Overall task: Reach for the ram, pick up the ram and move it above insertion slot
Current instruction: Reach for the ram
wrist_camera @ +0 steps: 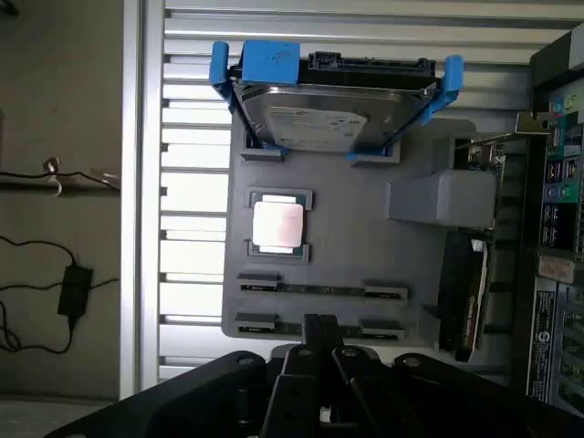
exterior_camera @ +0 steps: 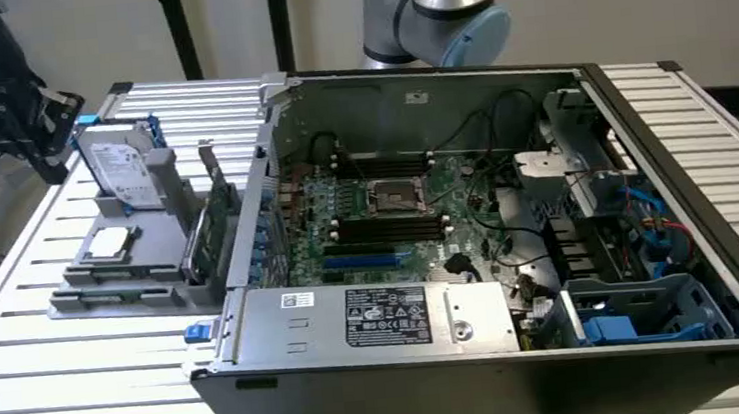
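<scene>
- The gripper [wrist_camera: 321,324] was held above the grey holder [wrist_camera: 365,255], over one edge and apart from it.
- Its fingers were pressed together, with nothing between them.
- The wrist was pointed down at the holder.
- A grey-and-blue arm joint [exterior_camera: 439,5] was seen well apart from the holder, toward the exterior view's right.

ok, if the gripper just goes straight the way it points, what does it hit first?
Likely the nearer ram, standing on edge in the grey tray. The shut gripper lines up right over it, though depth is unclear.
</scene>
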